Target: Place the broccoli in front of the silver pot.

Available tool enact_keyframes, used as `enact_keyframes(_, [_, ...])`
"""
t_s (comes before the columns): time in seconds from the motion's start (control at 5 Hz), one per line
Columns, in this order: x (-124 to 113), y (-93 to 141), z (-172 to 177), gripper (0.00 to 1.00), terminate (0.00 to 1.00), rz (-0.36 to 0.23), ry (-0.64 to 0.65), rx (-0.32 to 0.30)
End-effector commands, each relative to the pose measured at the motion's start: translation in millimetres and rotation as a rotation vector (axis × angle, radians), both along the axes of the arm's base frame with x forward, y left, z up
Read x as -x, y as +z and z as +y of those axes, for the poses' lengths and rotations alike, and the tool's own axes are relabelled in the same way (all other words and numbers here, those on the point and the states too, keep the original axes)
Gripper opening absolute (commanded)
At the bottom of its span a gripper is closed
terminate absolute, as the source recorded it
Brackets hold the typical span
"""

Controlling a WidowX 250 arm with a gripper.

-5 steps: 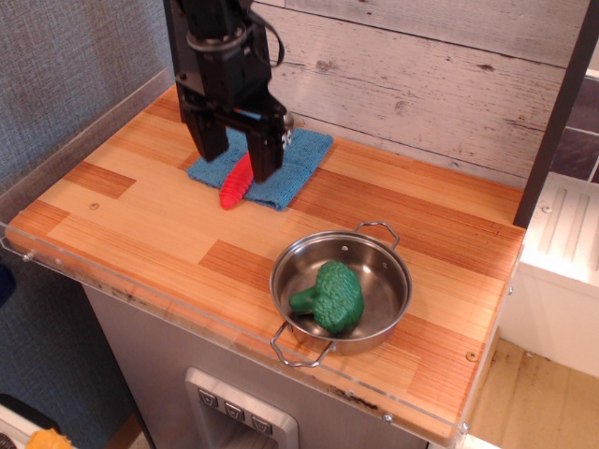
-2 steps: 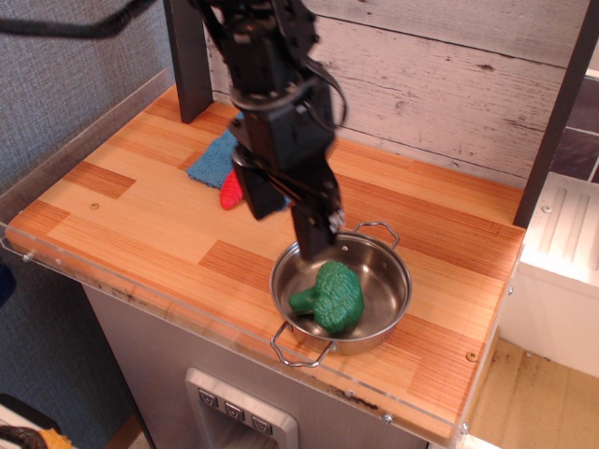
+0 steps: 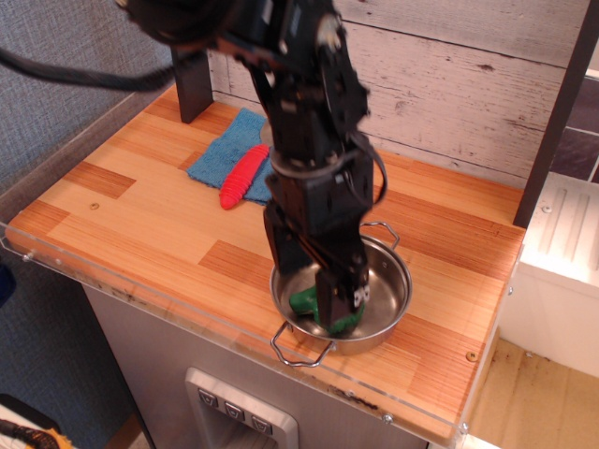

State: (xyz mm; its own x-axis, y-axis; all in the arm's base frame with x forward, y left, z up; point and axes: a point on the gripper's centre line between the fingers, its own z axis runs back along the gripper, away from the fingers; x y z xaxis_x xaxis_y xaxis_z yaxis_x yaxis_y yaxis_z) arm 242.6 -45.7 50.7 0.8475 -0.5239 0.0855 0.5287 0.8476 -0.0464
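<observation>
The end effector (image 3: pixel 323 295) has been carried from above the blue cloth (image 3: pixel 220 154), over the surface (image 3: pixel 140 220), and lowered into the silver pot (image 3: pixel 388 281). The broccoli (image 3: pixel 318 313) lies directly beneath and between the fingers, inside the pot, mostly hidden by them. The fingers appear spread to either side of it, though contact cannot be confirmed. The red toy (image 3: pixel 241 178) lies well behind, on the cloth. A grasp is judged imminent; the lift and placement in front of the pot remain undone.
</observation>
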Motion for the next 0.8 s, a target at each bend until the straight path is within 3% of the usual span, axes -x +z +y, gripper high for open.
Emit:
enact_keyframes(0.0, [-19.4, -17.1, 6.8, 1.0, 0.0, -0.006, 0.038, -0.033])
enact_keyframes(0.2, [-27.7, -19.1, 3.0, 1.0, 0.0, -0.012, 0.051, -0.031])
enact_keyframes(0.4, [-29.5, -19.2, -1.6, 0.0, 0.0, -0.02, 0.036, -0.018])
enact_keyframes(0.6, [-28.6, -9.1, -4.1, 0.0, 0.0, -0.043, 0.02, 0.005])
